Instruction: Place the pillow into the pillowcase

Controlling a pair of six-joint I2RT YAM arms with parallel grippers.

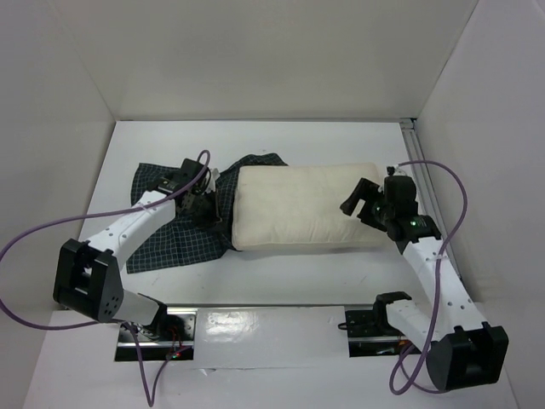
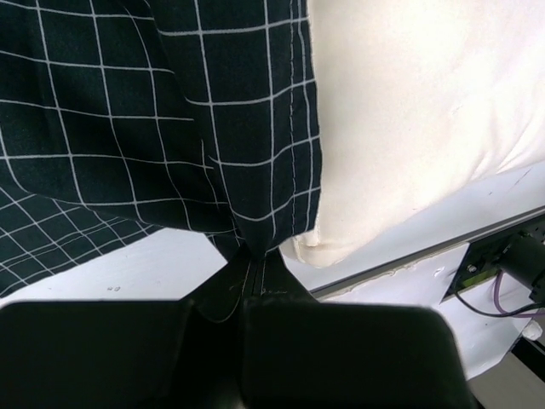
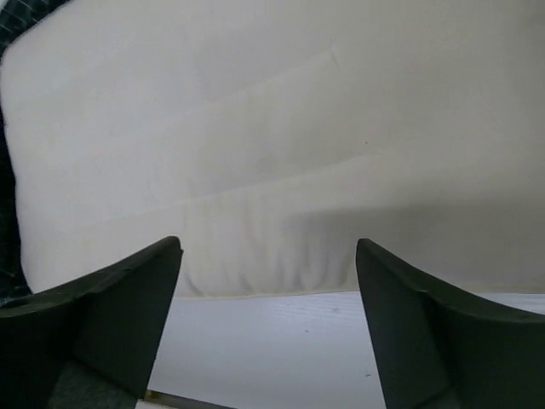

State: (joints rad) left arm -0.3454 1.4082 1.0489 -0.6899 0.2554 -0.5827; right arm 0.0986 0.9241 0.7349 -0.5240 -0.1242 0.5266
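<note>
The pillow [image 1: 298, 204] is soft cream cloth, matt, with faint stitched quilt lines and small puckers. The pillowcase [image 2: 128, 128] is thin woven cloth, dark navy-green with a fine white grid, matt and creased, its hem stitched. The left gripper [image 2: 247, 256] and right gripper [image 3: 268, 256] look like smooth black plastic with a dull sheen. The table [image 1: 298, 273] is smooth matt white; the strip [image 1: 272, 319] at its near edge is shiny, mirror-like metal.

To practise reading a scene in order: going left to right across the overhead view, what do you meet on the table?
pillowcase → pillow → right hand → metal rail. The left hand overlaps the pillowcase, so it is left out.
</note>
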